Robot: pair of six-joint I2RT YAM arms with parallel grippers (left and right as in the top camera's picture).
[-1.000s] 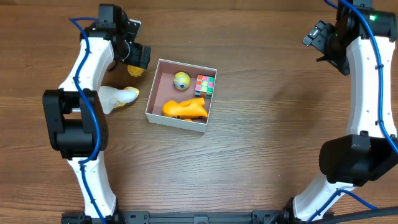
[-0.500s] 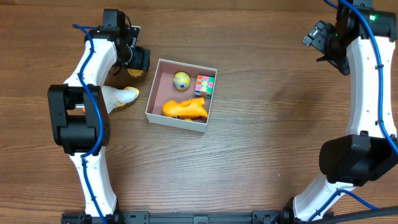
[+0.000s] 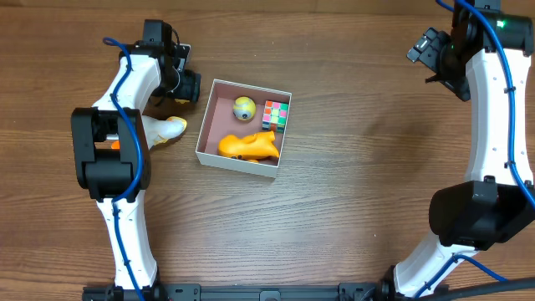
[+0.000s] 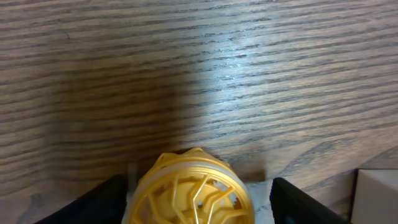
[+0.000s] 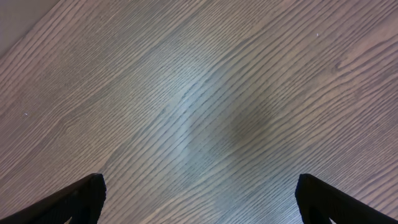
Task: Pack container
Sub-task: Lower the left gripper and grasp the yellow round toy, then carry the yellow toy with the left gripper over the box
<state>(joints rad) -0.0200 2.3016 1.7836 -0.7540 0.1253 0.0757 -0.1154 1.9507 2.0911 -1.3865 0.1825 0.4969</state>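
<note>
Left tool (image 3: 184, 86) straddles a ribbed yellow toy (image 4: 193, 186) on the table (image 3: 351, 209), just beside a corner of the container (image 3: 238, 168); whether it squeezes the toy is unclear. Right tool (image 5: 199, 205) hangs spread wide, well apart. The container holds a ball (image 3: 243, 107), a coloured cube (image 3: 275, 114) and an orange toy (image 3: 248, 145).

Contents: one container (image 3: 251, 84); three toys inside, namely ball (image 3: 243, 107), cube (image 3: 275, 114) and orange figure (image 3: 248, 145); two toys outside on the left, a white-and-yellow toy (image 3: 161, 130) and a yellow lattice toy (image 4: 193, 190).
</note>
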